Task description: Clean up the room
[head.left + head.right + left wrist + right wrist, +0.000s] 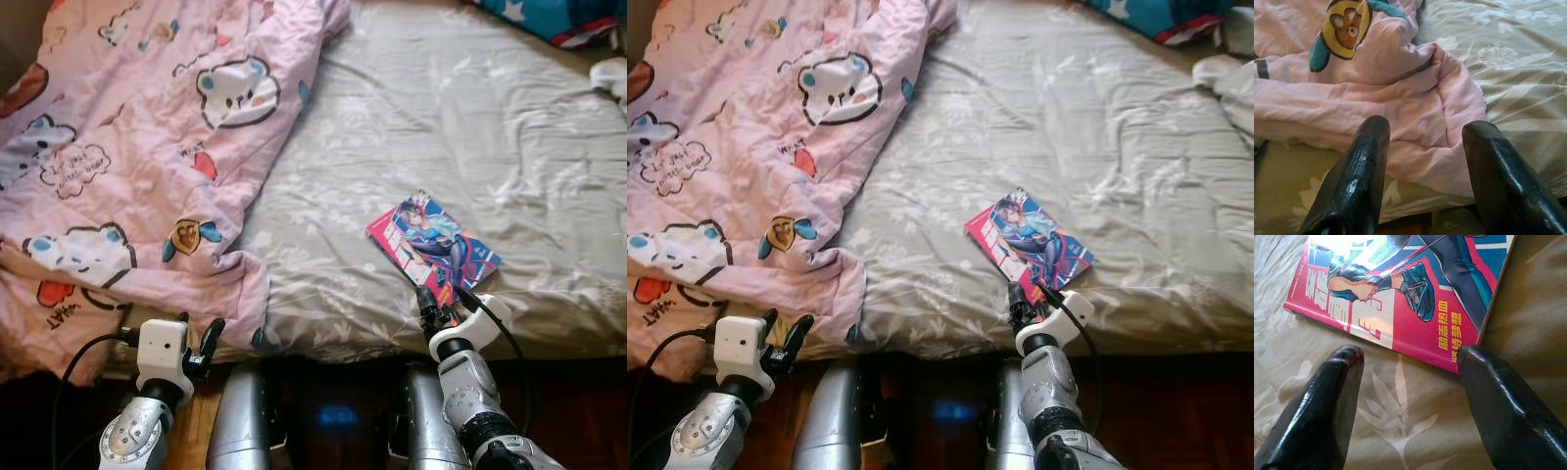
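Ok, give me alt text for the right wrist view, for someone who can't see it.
The right pincer, open, points at the near corner of a comic book with a red and blue cover, lying flat on a grey leaf-patterned bedsheet; one finger is at the book's corner.

We can read yellow Chinese characters, 励志热血 and 坚持梦想, on the red cover of the comic book (1415,298) lying near the bed's front edge. On the pink quilt (127,147), near its lower left corner, we read "WHAT"; its other printed words are too small.
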Controlling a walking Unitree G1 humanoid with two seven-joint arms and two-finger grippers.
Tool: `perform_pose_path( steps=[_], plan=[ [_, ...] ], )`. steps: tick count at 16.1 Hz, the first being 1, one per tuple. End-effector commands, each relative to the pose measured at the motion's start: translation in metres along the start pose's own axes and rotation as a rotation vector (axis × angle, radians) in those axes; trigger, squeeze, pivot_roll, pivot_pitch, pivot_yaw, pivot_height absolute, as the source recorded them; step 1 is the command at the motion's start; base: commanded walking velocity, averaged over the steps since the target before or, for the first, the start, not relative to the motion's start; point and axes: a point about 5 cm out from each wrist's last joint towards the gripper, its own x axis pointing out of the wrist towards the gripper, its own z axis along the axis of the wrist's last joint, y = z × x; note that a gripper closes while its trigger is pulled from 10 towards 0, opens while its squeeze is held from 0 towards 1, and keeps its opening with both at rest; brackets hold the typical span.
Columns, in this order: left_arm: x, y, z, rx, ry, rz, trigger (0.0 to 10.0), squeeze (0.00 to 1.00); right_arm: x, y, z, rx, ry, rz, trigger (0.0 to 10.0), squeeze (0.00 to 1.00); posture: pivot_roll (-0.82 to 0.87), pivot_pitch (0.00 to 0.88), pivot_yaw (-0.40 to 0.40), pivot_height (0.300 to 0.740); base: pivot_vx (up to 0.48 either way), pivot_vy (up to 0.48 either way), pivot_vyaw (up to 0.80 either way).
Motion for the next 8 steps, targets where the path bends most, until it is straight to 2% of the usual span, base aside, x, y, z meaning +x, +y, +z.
perform_pose_path(
  steps=[1,8],
  plan=[
    [-0.01,0.005,-0.007,0.009,0.054,0.016,10.0,0.0,-0.014,-0.016,-0.015,0.064,-0.001,-0.036,10.0,0.0,0.15,0.375,0.065,0.597,0.0,0.0,0.0],
    [-0.009,0.001,-0.009,0.007,0.07,0.011,10.0,0.0,-0.026,-0.024,-0.012,0.108,-0.116,-0.007,10.0,0.0,0.13,0.356,0.065,0.597,0.0,0.0,0.0]
  ],
)
